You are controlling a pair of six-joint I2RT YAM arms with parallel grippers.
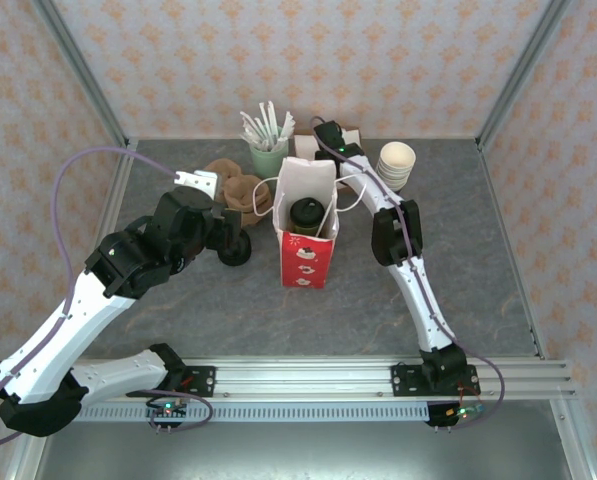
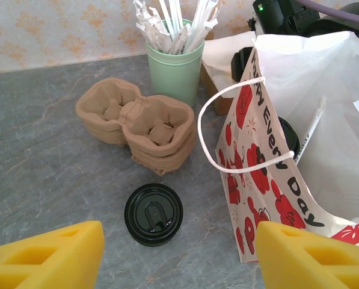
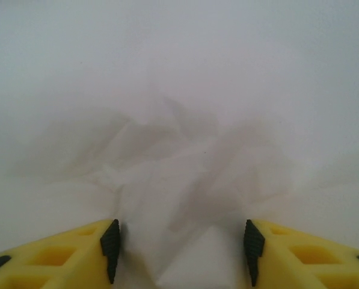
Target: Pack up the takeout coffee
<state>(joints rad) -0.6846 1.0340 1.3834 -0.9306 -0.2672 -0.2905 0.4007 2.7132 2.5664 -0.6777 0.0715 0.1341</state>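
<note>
Red-and-white paper bag (image 1: 306,258) stands mid-tabletop (image 1: 468,260), a second lidded cup (image 1: 306,215) inside.

Left wrist: takeout coffee (image 2: 153,214) upright on the tabletop beside the bag, ahead of left hand (image 2: 178,256), spread, empty.

Right wrist: right hand (image 3: 179,244) released, facing white paper.

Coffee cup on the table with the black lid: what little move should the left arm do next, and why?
Probably lower the left gripper over the coffee cup and close on it. Its jaws are open, the cup stands upright on the table just ahead of them, unheld, and the red-and-white bag stands open right beside it.
</note>
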